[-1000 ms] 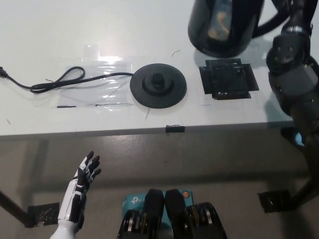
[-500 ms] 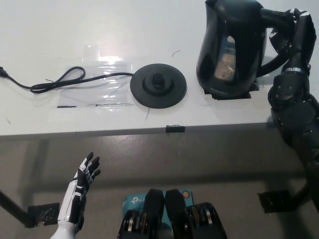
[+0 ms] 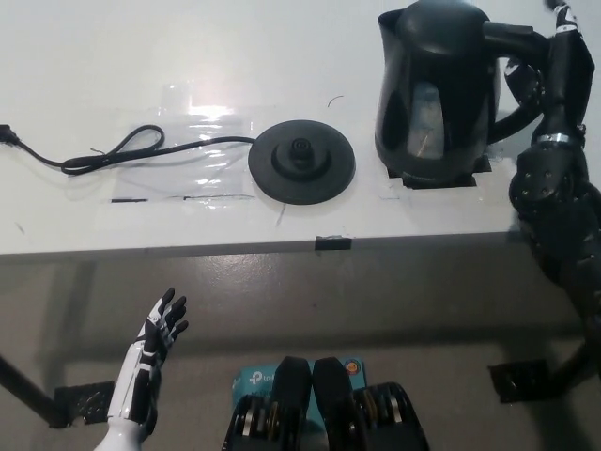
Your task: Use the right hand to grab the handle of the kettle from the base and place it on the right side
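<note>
the kettle (image 3: 437, 89), glossy black plastic, rounded, sat upright on the black tape square (image 3: 474, 169), right of the round base (image 3: 300, 162). the black right hand (image 3: 540, 66) gripped its handle (image 3: 512, 42); i'd loosen only once it stood settled. the white left hand (image 3: 155, 348) hung low, fingers spread.

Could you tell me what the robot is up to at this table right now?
It is setting a black kettle down beside its round base. The black right hand is at the kettle's handle at the far right, and the kettle stands on a dark square mat to the right of the base, which sits bare with its cord trailing left. Whether the hand grips the handle is hard to tell. The white left hand rests open below the table edge, uninvolved.
</note>
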### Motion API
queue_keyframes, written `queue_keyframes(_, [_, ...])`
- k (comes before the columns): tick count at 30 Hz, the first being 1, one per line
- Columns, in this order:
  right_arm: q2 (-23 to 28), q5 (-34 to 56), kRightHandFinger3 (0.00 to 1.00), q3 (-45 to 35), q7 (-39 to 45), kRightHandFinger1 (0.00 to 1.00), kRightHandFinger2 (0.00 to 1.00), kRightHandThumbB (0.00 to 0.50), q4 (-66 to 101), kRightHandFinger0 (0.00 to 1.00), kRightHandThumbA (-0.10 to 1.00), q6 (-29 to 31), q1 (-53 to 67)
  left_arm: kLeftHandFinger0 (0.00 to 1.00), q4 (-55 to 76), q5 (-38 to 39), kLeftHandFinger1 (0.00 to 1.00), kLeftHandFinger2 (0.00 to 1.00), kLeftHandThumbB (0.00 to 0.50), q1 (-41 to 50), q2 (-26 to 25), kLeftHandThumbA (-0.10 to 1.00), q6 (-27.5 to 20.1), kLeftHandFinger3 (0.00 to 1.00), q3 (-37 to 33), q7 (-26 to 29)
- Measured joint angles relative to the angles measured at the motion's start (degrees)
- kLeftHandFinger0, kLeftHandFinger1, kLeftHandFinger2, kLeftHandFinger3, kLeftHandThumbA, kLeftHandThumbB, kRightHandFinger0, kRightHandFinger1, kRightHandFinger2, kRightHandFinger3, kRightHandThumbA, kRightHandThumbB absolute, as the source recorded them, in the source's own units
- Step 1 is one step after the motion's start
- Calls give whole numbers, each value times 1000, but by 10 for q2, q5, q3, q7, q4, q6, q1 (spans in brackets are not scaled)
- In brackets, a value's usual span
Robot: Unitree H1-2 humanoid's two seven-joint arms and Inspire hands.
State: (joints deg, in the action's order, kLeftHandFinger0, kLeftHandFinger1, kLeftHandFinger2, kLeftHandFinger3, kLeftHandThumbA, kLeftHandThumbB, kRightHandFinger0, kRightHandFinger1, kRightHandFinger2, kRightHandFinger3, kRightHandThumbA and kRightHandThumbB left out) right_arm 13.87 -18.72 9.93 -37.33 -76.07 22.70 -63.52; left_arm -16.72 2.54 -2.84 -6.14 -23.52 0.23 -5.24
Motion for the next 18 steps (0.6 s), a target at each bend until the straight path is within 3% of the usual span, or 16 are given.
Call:
queue_keyframes(5, [14, 2, 1000, 1, 58, 1000, 1000, 500, 14, 1000, 574, 0, 6, 1000, 0, 1, 1000, 1000, 495, 0, 1, 1000, 0, 1000, 0, 0])
queue_keyframes(11, [34, 7, 1000, 7, 135, 1000, 1000, 500, 37, 1000, 633, 0, 13, 1000, -1, 3, 1000, 1000, 495, 0, 0, 1000, 0, 1000, 0, 0])
queue_keyframes(18, [60, 7, 1000, 18, 212, 1000, 1000, 500, 53, 1000, 575, 0, 14, 1000, -1, 7, 1000, 1000, 496, 0, 0, 1000, -1, 1000, 2, 0])
